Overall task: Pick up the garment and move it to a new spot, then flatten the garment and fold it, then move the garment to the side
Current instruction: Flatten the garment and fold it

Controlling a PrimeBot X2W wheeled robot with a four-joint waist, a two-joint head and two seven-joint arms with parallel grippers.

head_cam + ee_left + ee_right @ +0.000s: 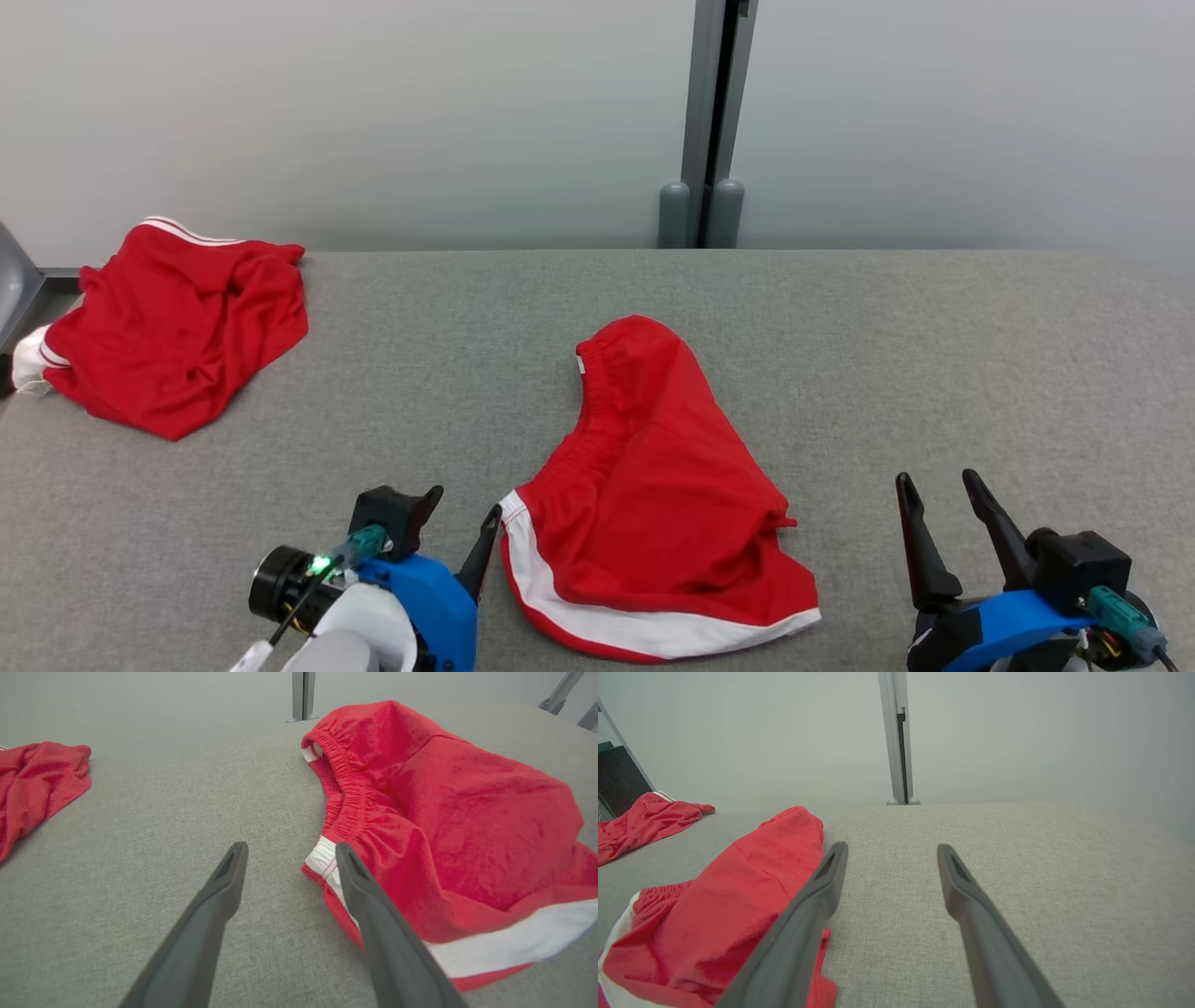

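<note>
Head view: red shorts [653,495] stretch front to back; left gripper [464,504], fingers apart, just beside their near corner; right gripper [936,478], likewise spread, well clear.

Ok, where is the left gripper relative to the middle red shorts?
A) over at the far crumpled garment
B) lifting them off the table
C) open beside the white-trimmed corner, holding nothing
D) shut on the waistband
C: the left gripper is open beside the white-trimmed corner of the red shorts, which lie on the table.
</note>
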